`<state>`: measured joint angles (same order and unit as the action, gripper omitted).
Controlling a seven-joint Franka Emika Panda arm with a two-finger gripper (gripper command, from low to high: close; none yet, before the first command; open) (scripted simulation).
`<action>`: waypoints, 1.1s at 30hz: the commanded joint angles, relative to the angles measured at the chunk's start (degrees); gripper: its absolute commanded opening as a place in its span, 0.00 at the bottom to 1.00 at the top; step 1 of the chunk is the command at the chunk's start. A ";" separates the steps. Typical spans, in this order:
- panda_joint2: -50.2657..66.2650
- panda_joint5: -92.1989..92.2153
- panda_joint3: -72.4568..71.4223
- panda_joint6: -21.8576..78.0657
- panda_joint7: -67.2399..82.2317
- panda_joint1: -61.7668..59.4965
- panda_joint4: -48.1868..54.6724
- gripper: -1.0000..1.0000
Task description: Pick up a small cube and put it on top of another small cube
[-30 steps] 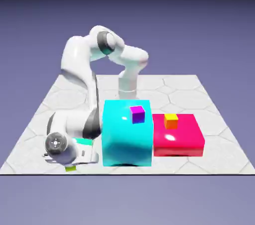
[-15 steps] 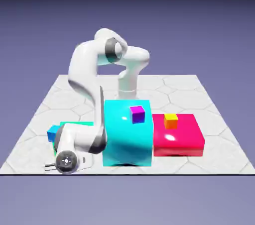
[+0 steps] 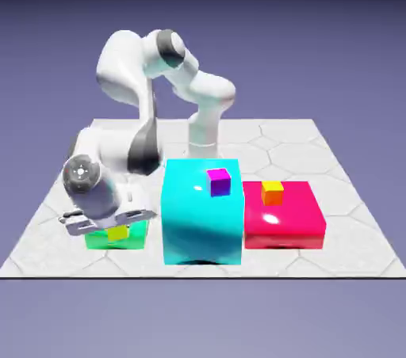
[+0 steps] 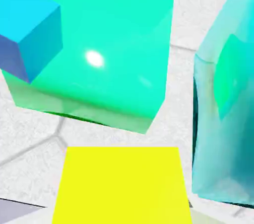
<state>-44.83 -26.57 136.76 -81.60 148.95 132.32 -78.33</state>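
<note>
A pale hexagon-tiled surface (image 3: pixel 317 150) fills the exterior view, with a white robot arm (image 3: pixel 131 103) bending down toward that view's left. The biggest block is a tall cyan block (image 3: pixel 200 218) in the middle, carrying a tiny purple cube (image 3: pixel 219 182). To its right sits a low magenta block (image 3: pixel 285 218) with a small orange cube (image 3: pixel 272 192) on top. To its left is a low green block (image 3: pixel 127 236), seen in the hand view with a small blue cube (image 4: pixel 27 27) resting near one corner. The claw (image 3: pixel 111 220) hovers above the green block, closed on the small cube (image 3: pixel 118 232), which is lime-yellow and fills the bottom of the hand view between the hidden fingertips. Half a second ago the claw was down at the surface near the front edge; it has since risen and swung over the green block with the cube held. The pick looks complete; what likely remains is carrying it above the blue cube and setting it down squarely.
</note>
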 commanded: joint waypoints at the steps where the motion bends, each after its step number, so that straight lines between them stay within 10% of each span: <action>1: 0.86 0.47 -2.08 0.01 -0.28 -1.58 -0.48 0.00; 33: 28.47 12.15 -68.52 -0.25 -8.65 -52.09 -15.75 0.00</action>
<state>-16.37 -14.53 68.24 -81.86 140.32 80.23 -94.09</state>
